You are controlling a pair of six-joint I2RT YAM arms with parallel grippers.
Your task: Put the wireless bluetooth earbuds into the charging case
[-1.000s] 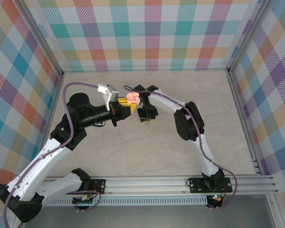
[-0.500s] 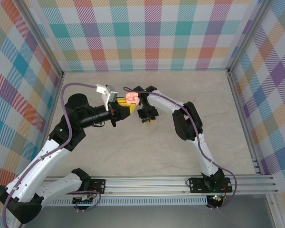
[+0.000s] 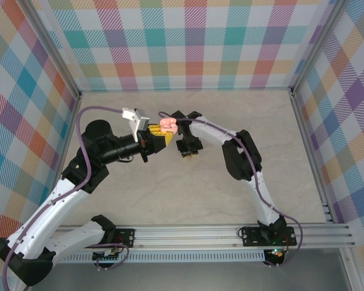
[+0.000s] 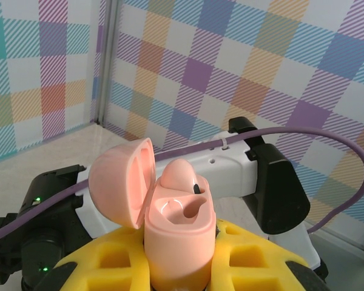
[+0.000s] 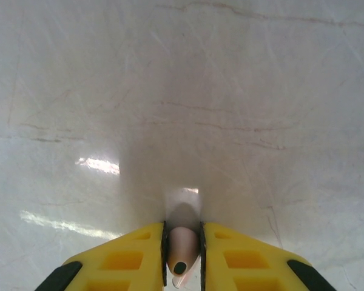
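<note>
In the top view, the open pink case (image 3: 168,125) is being held above the desk (image 3: 230,200) by the left hand (image 3: 162,134), whose yellow fingers are being pressed against its sides. The right hand (image 3: 187,149) is being held just right of the case and slightly nearer the arm bases, pointing down at the desk. How far it is open cannot be told from this view.

In the left wrist view, the case is being gripped upright by its lower body between the two yellow fingers (image 4: 255,260), which are closed on it. The lid (image 4: 118,185) is being held swung open to the left of the case body. One pink earbud (image 4: 179,174), with a small dark spot on its side, is being cradled in the far socket of the case. The near socket (image 4: 183,209) is showing its glossy bare inside. Behind the case, a white and black link of the right arm (image 4: 230,167) is being crossed by a purple cable (image 4: 327,136).

In the right wrist view, a second earbud (image 5: 182,247), pink with a dark tip, is being pinched between the right hand's yellow fingers (image 5: 133,257), which are drawn in to its width. It is being held down at the desk top, with a soft shadow being cast on the marbled surface beyond it.
</note>
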